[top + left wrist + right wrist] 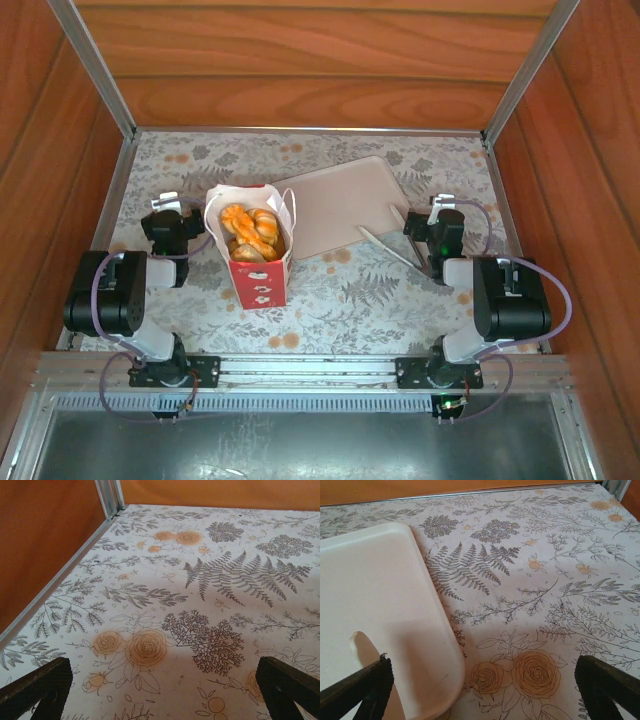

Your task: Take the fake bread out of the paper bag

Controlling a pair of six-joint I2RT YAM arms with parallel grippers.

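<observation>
Overhead and wrist views, read left to right. The left gripper (167, 222) rests low over the desk (340, 285), released, with its fingers (37, 685) wide apart and nothing between them. Just to its right stands the paper bag (262, 278), upright with its mouth open to the ceiling. The fake bread (250, 232) lies heaped inside, level with the rim. A flat beige tray (345, 205) lies just right of the bag, the tips of a pair of tongs resting on it. The right gripper (437, 232) hovers at the tray's right corner, likewise released and empty.

Step in hand, as judged: the first reach into the bag, not yet begun. The left gripper is nearer. It should rise above the rim, come down vertically between the cord handles, close on the topmost piece only, and lift straight up so the light bag neither tips nor rides along. The right gripper could steady the bag's wall.

Count: two grippers, one bag, one tray, one pair of tongs. At least three bread pieces can be told apart, and any beneath are hidden.
</observation>
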